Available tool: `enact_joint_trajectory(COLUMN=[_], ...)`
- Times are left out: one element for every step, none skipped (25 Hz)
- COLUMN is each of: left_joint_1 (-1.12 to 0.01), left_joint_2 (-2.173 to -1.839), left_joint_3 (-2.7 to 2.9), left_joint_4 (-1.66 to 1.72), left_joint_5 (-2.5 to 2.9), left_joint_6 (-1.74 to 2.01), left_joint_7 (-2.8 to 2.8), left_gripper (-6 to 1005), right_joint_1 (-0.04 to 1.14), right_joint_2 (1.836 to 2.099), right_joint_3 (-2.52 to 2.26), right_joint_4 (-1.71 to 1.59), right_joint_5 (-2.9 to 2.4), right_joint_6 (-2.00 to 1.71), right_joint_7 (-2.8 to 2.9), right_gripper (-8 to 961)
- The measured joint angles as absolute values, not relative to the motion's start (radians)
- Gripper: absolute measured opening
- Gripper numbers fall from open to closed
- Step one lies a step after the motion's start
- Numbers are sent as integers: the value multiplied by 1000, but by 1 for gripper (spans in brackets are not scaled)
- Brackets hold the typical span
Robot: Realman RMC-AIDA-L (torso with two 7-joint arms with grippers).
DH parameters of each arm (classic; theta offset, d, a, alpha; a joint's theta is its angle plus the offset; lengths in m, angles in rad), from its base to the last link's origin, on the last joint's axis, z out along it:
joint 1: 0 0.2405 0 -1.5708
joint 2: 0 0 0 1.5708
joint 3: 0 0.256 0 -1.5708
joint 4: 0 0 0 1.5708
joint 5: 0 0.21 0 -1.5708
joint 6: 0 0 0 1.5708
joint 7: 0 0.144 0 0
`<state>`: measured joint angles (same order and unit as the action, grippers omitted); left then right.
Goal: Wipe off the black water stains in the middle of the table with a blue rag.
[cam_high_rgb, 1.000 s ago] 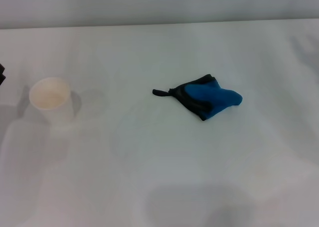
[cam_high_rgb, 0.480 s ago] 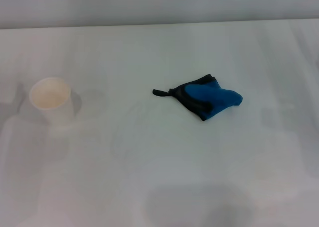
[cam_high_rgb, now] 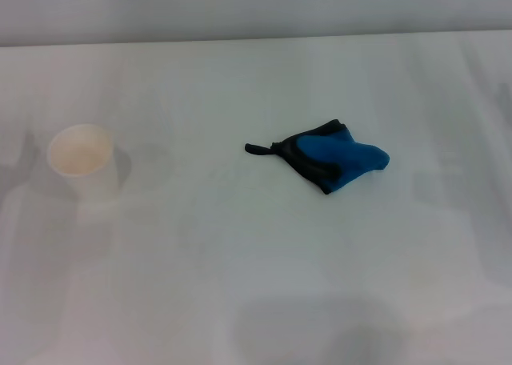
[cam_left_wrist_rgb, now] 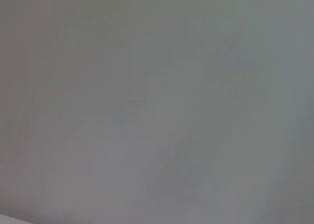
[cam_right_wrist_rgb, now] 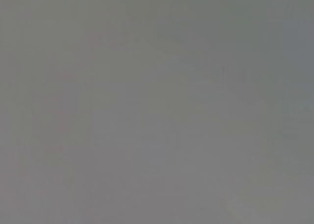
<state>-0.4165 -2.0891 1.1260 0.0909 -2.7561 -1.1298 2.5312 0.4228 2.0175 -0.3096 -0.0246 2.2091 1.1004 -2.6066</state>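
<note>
Blue rag (cam_high_rgb: 334, 162) lies crumpled mid-table (cam_high_rgb: 256, 285), likely dropped after wiping; no black stain visible. Paper cup (cam_high_rgb: 82, 160) stands left. Neither gripper visible; both are open.

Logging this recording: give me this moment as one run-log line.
blue rag: crumpled mid-table, untouched | black stain: not visible | paper cup: upright, robot's left | both arms: out of view
</note>
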Motion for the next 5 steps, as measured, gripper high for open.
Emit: enact_joint_trajectory(left_joint_1=[-417,-417,-418,-419,-423], left_joint_2=[-2089,-2089,-2088,-2088,-2088], left_joint_3=[1126,1126,1126,1126,1126], left_joint_4=[93,94,97,97,97], left_joint_5=[-2760,-2762,-2764,-2765,-2768], left_joint_6=[-1131,-1134,-1138,-1140,-1141], left_joint_7=[2530,2530,2530,2529,2529], left_gripper=[884,884,884,884,884], right_joint_1=[424,424,423,422,421], right_joint_2=[2017,2017,2017,2017,2017], right_joint_3=[-310,-310,-311,-311,-311], right_joint_4=[-20,-16,-13,-10,-6], right_joint_5=[2207,2205,2203,2200,2198], right_joint_6=[1100,1100,1100,1100,1099], right_joint_7=[-2606,-2605,-2604,-2603,-2602], right_gripper=[865,865,865,865,865])
